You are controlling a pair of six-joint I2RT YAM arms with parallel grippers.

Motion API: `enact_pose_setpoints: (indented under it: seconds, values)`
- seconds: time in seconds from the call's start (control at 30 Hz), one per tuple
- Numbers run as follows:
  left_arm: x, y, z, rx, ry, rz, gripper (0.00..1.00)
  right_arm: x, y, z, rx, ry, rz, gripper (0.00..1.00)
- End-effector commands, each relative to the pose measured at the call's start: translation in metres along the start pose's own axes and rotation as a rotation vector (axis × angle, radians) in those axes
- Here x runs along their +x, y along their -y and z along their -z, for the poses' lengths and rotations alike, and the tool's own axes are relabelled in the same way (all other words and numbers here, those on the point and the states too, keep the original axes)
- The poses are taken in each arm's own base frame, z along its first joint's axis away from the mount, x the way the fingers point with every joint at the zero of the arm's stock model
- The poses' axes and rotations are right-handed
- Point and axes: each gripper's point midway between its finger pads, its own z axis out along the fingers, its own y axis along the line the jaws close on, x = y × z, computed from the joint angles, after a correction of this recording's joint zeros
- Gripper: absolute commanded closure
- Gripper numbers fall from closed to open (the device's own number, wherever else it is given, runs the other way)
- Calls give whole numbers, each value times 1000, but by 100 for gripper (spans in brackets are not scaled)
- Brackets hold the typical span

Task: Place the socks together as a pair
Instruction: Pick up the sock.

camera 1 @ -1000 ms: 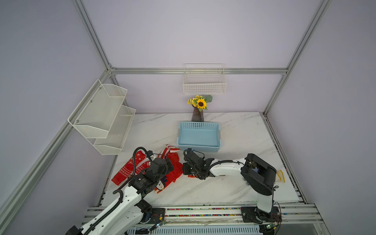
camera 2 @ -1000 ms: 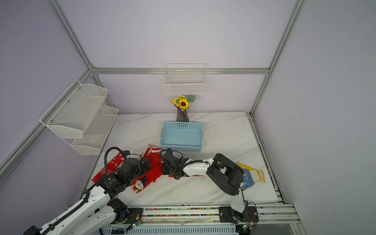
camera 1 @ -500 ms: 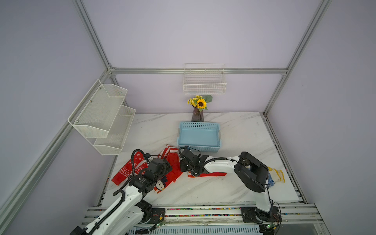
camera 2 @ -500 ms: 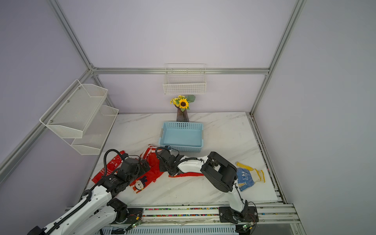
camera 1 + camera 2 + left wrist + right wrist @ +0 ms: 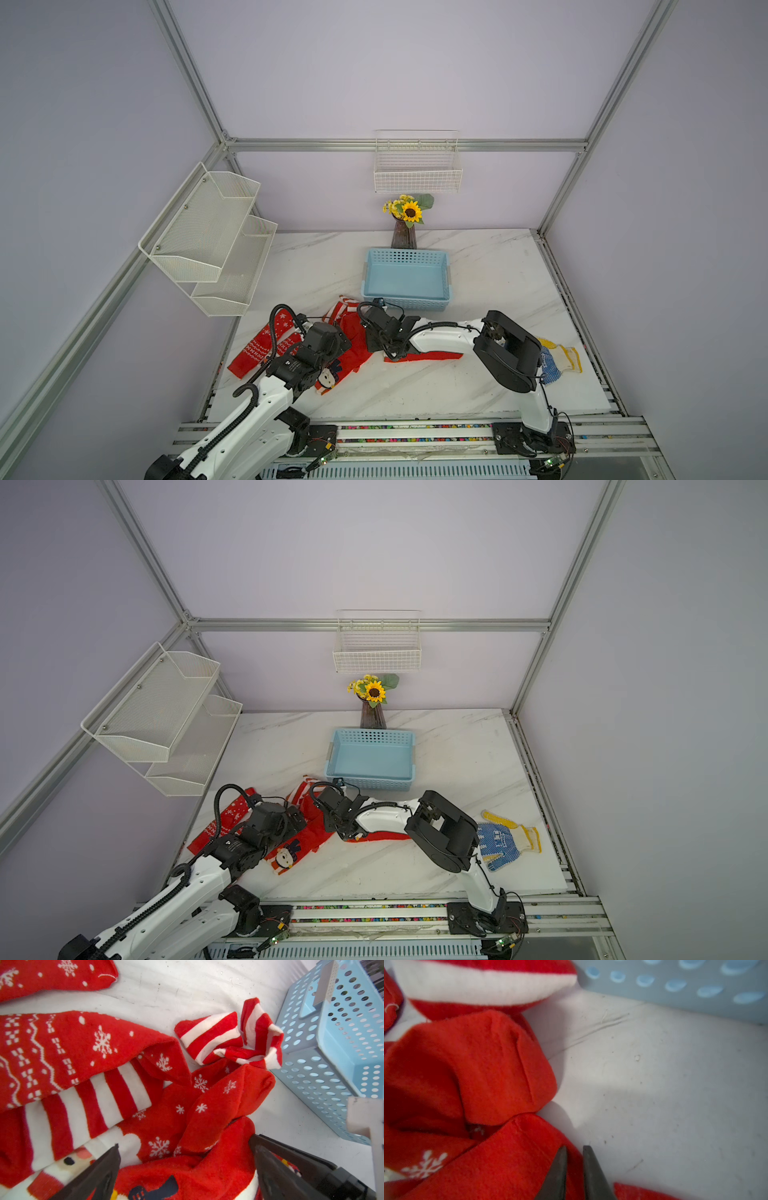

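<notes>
Several red socks lie heaped front left on the white table [image 5: 415, 386]: a snowflake sock [image 5: 259, 347] [image 5: 62, 1047], a crumpled red-and-white striped sock [image 5: 343, 307] [image 5: 232, 1036] and a snowman sock [image 5: 328, 376] [image 5: 286, 854]. My left gripper [image 5: 184, 1142] [image 5: 338, 332] is open just above the heap, with red fabric lying between its spread fingers. My right gripper [image 5: 575, 1148] [image 5: 372, 338] is shut on the edge of a plain red sock [image 5: 508, 1167]. Another sock lies under my right forearm [image 5: 432, 356] [image 5: 386, 836].
A light blue perforated basket [image 5: 407, 305] [image 5: 332, 1053] [image 5: 675, 980] stands right behind the heap. Behind it is a sunflower vase [image 5: 404, 237]. Blue and yellow dotted gloves [image 5: 505, 839] lie front right. White wire racks hang on the left wall [image 5: 208, 232] and the back wall [image 5: 417, 170].
My right arm has slid left toward the heap, baring the red sock under its forearm and more of the gloves. The left arm has hardly moved.
</notes>
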Motion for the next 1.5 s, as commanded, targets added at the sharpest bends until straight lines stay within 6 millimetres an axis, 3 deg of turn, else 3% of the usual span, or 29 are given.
enact_pose_setpoints:
  seconds: [0.0, 0.07, 0.2, 0.43, 0.53, 0.83, 0.93, 1.17, 1.3, 1.47]
  values:
    - [-3, -11, -3, -61, 19, 14, 0, 47, 26, -18, 98, -131, 26, 91]
    - [-3, -9, -3, -64, 6, 9, 0, 41, 18, -16, 79, -124, 20, 100]
    - [-5, -5, -2, -62, 5, -11, 0, 21, -3, -2, 15, -90, 19, 100]
    - [-21, 3, 9, -51, 48, -45, 0, -18, -52, 60, -219, -11, -48, 100]
    - [-30, 14, 15, -27, 61, -87, 0, -30, -61, 87, -289, 29, -89, 100]
    - [-37, 36, 23, 38, 43, -84, 4, -69, -44, 174, -343, 241, -173, 100]
    - [-36, 45, 25, 74, 23, -76, 6, -71, -26, 189, -307, 264, -218, 100]
    - [-17, 68, 18, 173, -91, -92, 15, -54, 23, 189, -186, 274, -326, 100]
    - [0, 76, 14, 207, -183, -112, 25, -50, 31, 188, -173, 272, -338, 100]
    - [26, 65, 11, 214, -256, -74, 33, -48, 35, 187, -164, 273, -347, 100]
